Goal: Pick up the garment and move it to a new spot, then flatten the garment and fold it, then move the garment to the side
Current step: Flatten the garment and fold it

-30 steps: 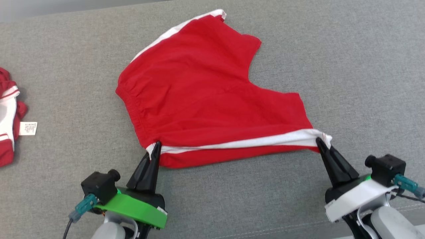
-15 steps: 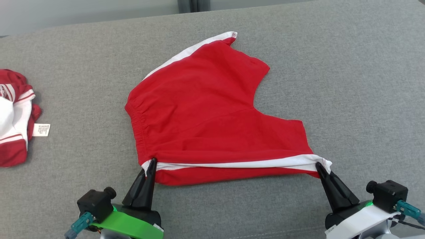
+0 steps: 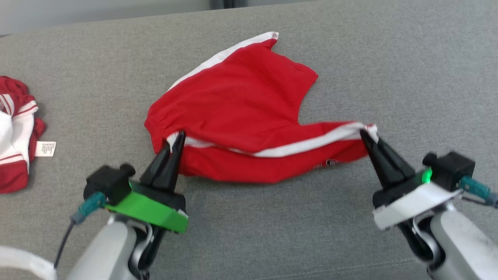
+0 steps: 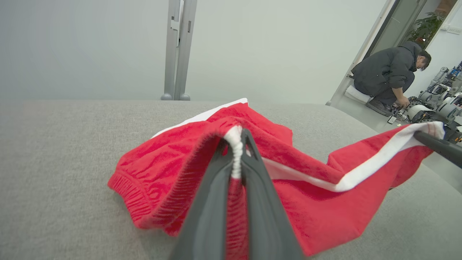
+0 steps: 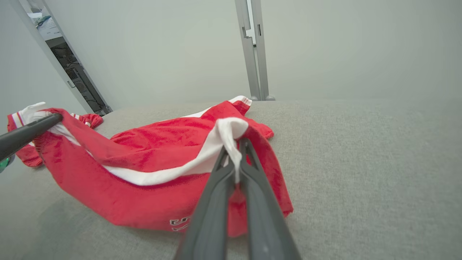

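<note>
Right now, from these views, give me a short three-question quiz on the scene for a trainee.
1. True or false: the left gripper and the right gripper are both shut on the shorts.
2. Which part does the right gripper pinch? A the waistband; B the white stripe at a leg's end; C the crotch.
3. What lies at the far left of the grey surface in the head view?
Key: 1 true; 2 B; 3 a red and white garment with a white label.
</note>
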Robot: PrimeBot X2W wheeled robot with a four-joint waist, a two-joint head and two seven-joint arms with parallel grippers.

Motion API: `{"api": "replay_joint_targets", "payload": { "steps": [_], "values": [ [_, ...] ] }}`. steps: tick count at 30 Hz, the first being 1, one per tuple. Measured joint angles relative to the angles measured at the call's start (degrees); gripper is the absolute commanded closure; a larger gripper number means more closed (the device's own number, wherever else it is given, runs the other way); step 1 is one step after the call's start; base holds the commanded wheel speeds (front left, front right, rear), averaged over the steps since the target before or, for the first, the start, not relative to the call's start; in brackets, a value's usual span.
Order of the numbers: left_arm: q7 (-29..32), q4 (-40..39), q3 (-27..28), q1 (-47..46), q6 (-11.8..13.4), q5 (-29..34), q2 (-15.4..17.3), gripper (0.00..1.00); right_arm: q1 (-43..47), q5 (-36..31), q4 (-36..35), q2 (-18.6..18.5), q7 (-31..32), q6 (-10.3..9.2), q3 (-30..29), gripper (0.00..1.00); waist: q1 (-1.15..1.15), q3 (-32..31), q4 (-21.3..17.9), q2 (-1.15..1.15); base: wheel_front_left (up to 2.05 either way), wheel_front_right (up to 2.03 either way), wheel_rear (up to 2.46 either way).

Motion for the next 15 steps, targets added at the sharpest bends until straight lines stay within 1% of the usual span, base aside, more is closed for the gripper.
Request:
{"api": "replay_joint_targets", "payload": {
  "steps": [2, 4, 6, 12, 15],
  "values": [
    [0.4, 1.1, -1.3, -6.7, 0.0, -0.7, 1.9, 1.0, -7.0, -0.3, 1.3, -0.3, 0.0, -0.01, 0.4, 1.0, 0.0, 0.9, -0.2, 0.0, 0.0, 0.0, 0.0],
    [0.9, 2.2, -0.7, -13.1, 0.0, -3.3, 2.7, 1.0, -13.9, 0.2, 3.1, -0.3, 0.0, 0.0, 1.1, 1.0, 0.0, 1.8, -0.5, 0.0, 0.0, 0.0, 0.0],
    [1.5, 3.8, -1.1, -21.4, 0.0, -3.9, 4.5, 1.0, -22.4, 1.4, 6.4, -0.3, 0.5, 0.0, 2.1, 1.0, 0.0, 3.2, -0.8, 0.0, 0.0, 0.0, 0.0],
    [5.2, 12.0, -2.7, -44.1, 0.0, -10.6, 4.4, 1.0, -45.5, 6.7, 19.0, 1.4, 1.9, -0.01, 1.7, 1.0, 0.0, 7.7, -1.6, 0.0, 0.0, 0.0, 0.0],
    [6.4, 17.5, -3.1, -55.4, 0.0, -13.5, 4.2, 1.0, -56.5, 6.8, 24.9, 1.3, 2.3, 0.0, 1.9, 1.0, 0.0, 10.2, -1.9, 0.0, 0.0, 0.0, 0.0]
  ]
}}
